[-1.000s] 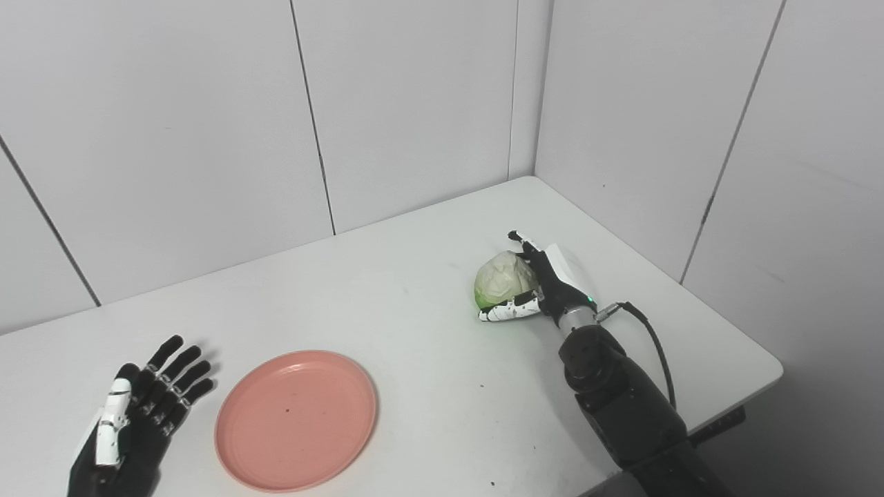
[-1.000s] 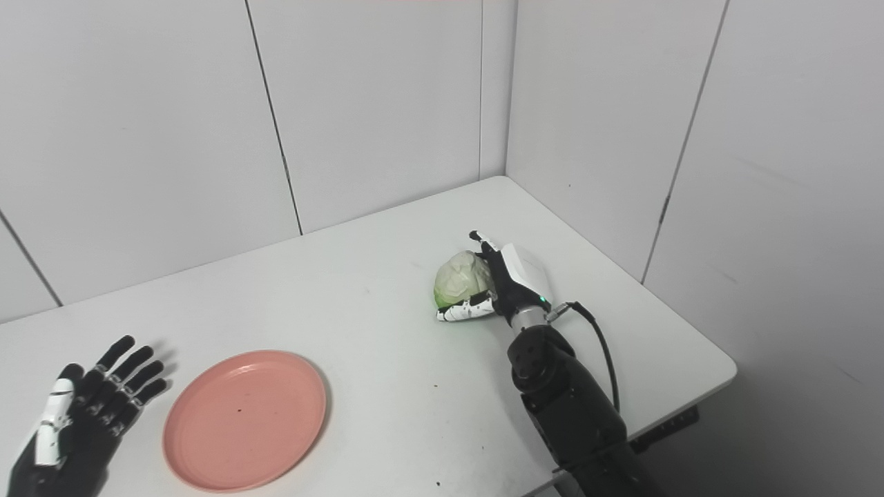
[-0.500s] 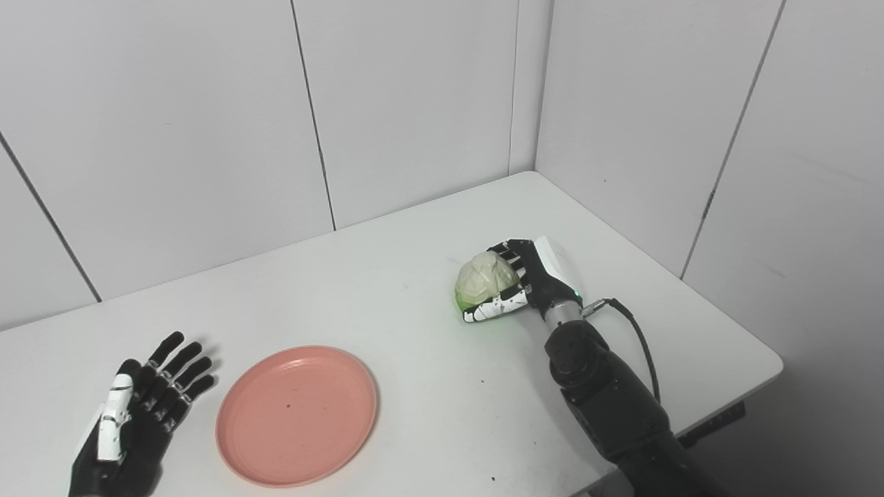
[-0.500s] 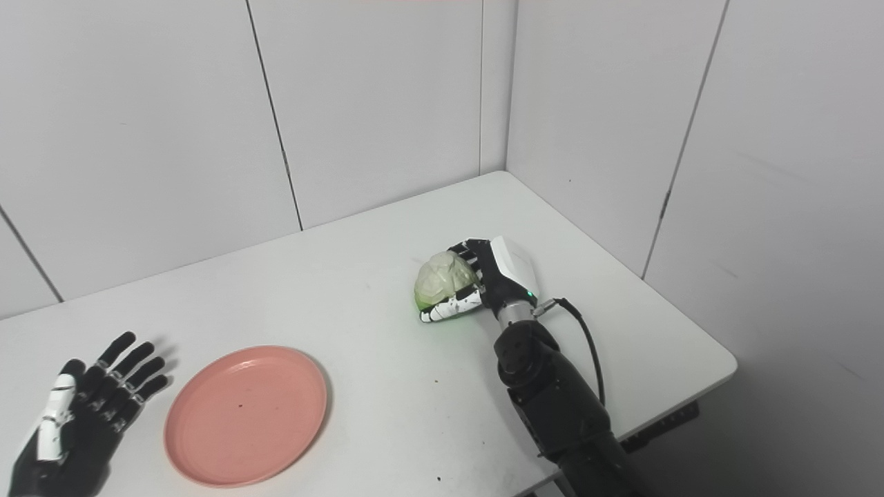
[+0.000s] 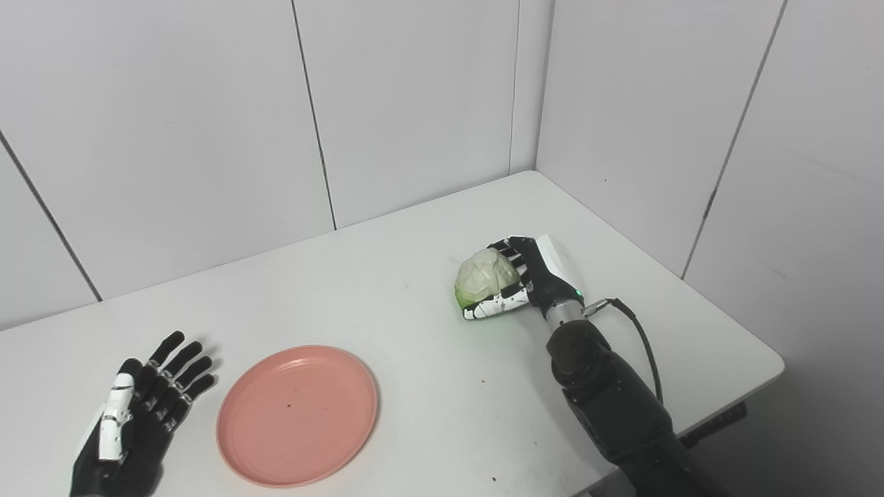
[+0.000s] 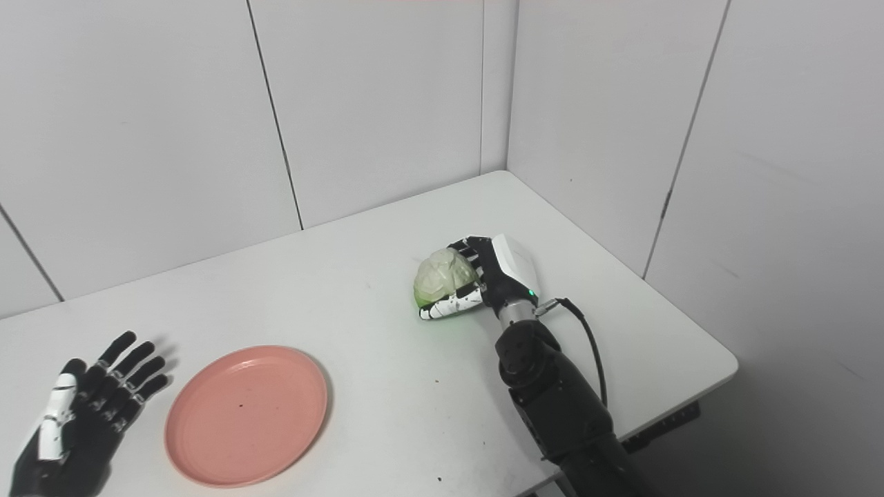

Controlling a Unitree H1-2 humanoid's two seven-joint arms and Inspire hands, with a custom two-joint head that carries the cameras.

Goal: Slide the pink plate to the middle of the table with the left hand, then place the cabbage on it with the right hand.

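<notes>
The pink plate (image 5: 297, 416) lies flat on the white table (image 5: 387, 290), left of centre and near the front edge. A pale green cabbage (image 5: 485, 279) is right of centre, with my right hand (image 5: 528, 283) shut on it: fingers curl over its top and far side, the thumb under its front. Whether the cabbage rests on the table or hangs just above it I cannot tell. My left hand (image 5: 135, 414) lies open, palm up, fingers spread, at the front left beside the plate and apart from it.
Grey wall panels close off the table at the back and on the right, meeting in a corner (image 5: 532, 169). The table's right edge (image 5: 760, 373) drops off just beyond my right forearm. A black cable (image 5: 639, 331) loops off the right wrist.
My right hand has closed its fingers around the cabbage and shifted it a little to the left. The left hand and plate have stayed put; the view has shifted slightly.
</notes>
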